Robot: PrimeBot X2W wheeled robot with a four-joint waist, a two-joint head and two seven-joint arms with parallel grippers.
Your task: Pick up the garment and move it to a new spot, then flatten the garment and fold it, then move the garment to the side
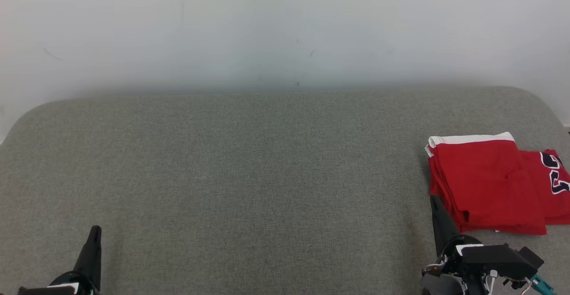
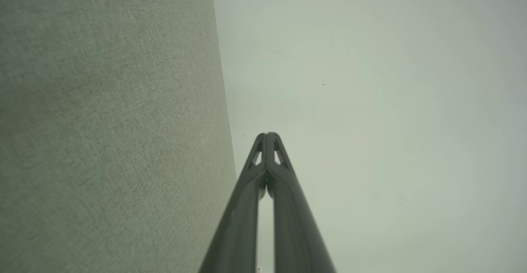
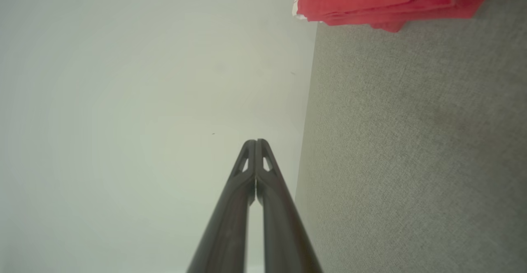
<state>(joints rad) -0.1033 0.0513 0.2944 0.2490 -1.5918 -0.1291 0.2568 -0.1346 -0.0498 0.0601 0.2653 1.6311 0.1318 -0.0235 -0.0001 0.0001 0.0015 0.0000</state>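
Folded and set aside, the garment (image 1: 485, 183) lies just beyond my right gripper (image 1: 435, 201); it and my left gripper (image 1: 95, 230) rest clenched, empty. The task looks finished.

Wide bare stretch of grey surface (image 1: 249, 175) left of the folded red garment (image 1: 485, 183); wall (image 1: 267, 28) behind

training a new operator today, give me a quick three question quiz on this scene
1. True or false: the folded red garment lies on the robot's right side of the grey fabric surface.
2. The right gripper is: A) shut on the garment, B) shut and empty, near the garment, C) wide open.
3. Fill in: the left gripper is ___.
Key: 1 true; 2 B; 3 shut.
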